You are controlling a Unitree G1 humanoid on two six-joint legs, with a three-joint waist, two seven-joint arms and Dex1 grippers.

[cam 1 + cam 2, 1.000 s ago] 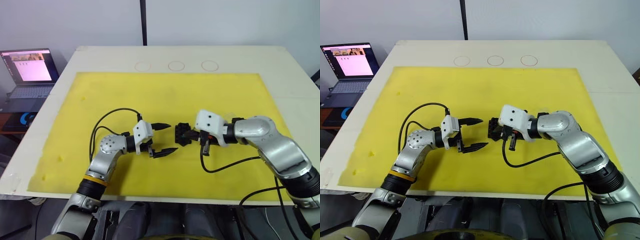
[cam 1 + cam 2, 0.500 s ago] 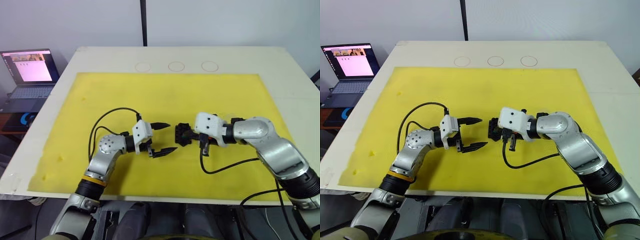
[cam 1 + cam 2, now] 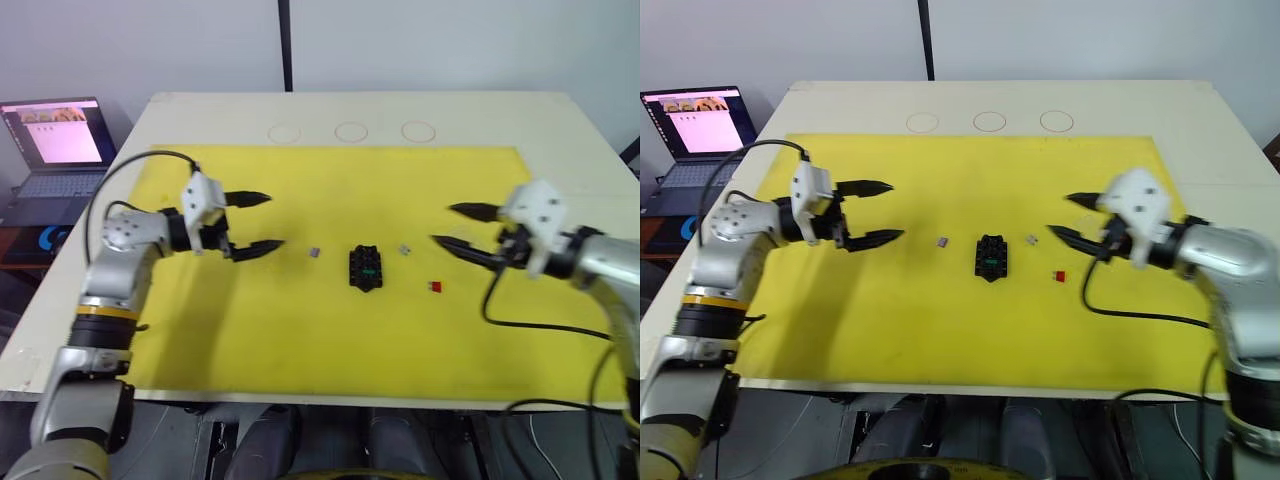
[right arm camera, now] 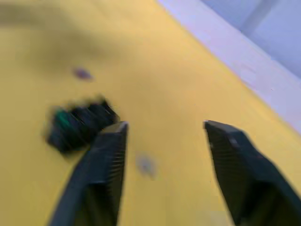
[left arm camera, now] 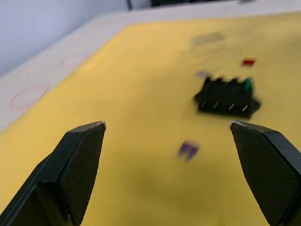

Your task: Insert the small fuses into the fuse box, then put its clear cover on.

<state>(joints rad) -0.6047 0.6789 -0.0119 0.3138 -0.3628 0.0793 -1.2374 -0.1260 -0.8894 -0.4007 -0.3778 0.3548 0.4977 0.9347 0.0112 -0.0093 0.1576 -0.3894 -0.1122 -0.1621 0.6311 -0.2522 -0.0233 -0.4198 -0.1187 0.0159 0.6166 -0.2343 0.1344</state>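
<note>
Inspecting: both tools, left tool (image 3: 255,222) and right tool (image 3: 452,226), released; I risk flicking the red fuse (image 3: 434,287), at the fuse box's (image 3: 365,268) four o'clock, across the table.

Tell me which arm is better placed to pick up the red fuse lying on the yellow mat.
Probably the right. The red fuse lies on the right of the fuse box, close below the open right gripper. The left gripper, also open, is across the box, nearer the purple fuse.
</note>
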